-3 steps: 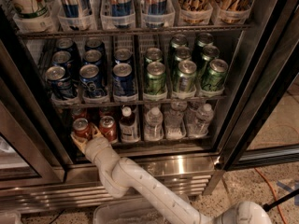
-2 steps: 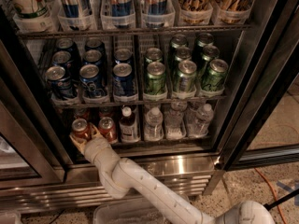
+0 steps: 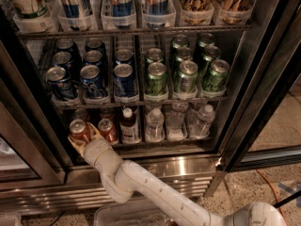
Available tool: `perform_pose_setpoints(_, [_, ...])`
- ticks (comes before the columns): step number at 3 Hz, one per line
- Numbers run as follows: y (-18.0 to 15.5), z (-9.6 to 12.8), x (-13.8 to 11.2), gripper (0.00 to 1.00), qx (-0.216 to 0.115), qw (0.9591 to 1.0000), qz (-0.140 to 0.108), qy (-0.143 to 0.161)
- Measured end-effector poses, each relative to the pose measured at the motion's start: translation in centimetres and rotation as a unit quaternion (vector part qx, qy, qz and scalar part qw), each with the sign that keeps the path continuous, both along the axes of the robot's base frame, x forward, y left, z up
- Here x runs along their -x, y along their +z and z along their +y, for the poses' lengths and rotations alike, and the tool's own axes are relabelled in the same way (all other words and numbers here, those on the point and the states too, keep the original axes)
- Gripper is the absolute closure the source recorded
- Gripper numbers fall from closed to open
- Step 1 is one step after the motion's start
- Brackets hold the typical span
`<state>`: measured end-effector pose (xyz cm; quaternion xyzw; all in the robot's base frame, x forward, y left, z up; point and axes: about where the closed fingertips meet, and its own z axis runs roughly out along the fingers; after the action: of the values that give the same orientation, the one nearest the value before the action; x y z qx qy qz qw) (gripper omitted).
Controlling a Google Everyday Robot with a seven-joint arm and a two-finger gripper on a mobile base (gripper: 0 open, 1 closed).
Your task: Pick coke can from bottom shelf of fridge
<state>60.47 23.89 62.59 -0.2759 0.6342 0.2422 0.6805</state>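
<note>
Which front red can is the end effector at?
The leftmost red aluminium can; the end effector is right at it. The other red can neighbours the dark bottle.

**Labels mostly a blur**

Top row, the blue-and-silver cans (image 3: 122,1) carry red lettering that looks like Red Bull, no more than that. Blue cans (image 3: 123,79), green cans (image 3: 156,76), bottles (image 3: 154,124): labels there, none readable. The gripper (image 3: 83,135) is at the left coke can (image 3: 77,127) on the bottom shelf (image 3: 141,143), and the can's print is unreadable too.
</note>
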Motion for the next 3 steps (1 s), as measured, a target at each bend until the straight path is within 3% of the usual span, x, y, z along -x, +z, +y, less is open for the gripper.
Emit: perform_pose_setpoints(3, [1.4, -2.4, 2.8, 1.0, 0.021, 0.9988, -0.026, 0.035])
